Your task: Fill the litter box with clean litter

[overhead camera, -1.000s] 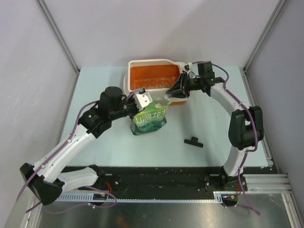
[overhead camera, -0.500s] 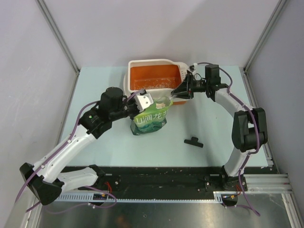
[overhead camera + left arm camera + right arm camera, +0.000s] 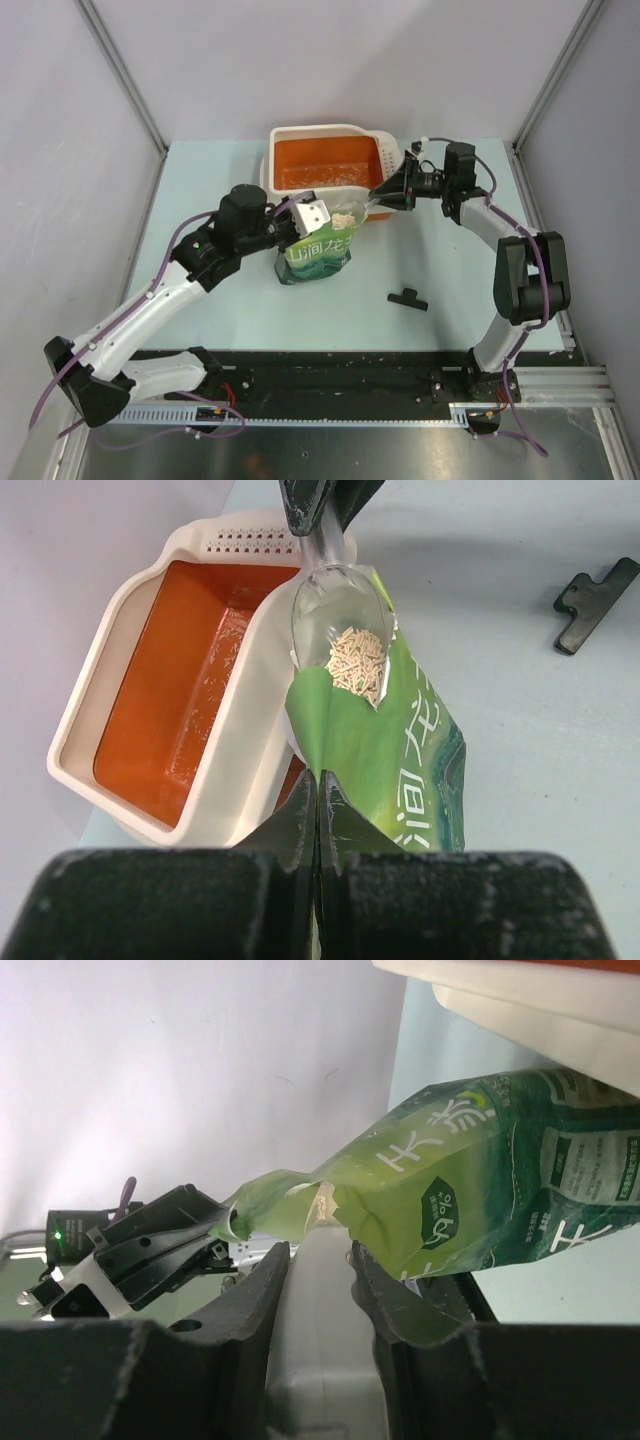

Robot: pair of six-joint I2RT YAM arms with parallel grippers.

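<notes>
The left gripper (image 3: 318,792) is closed tight, its 2 fingers pinching the top edge of the green pouch (image 3: 405,765), which stands against the near wall of the litter box (image 3: 314,129) at the middle of the worktop's far edge. The right gripper (image 3: 316,1260) is clamped on the handle of a clear scoop (image 3: 335,595). Its bowl sits at the pouch's open mouth and carries a small heap of clean litter (image 3: 358,658). A black clip (image 3: 406,298) lies towards the near right corner.

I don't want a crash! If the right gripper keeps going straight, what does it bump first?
Nothing close: the right gripper is moving a scoop right, away from the green pouch's open mouth, left gripper just behind.
</notes>
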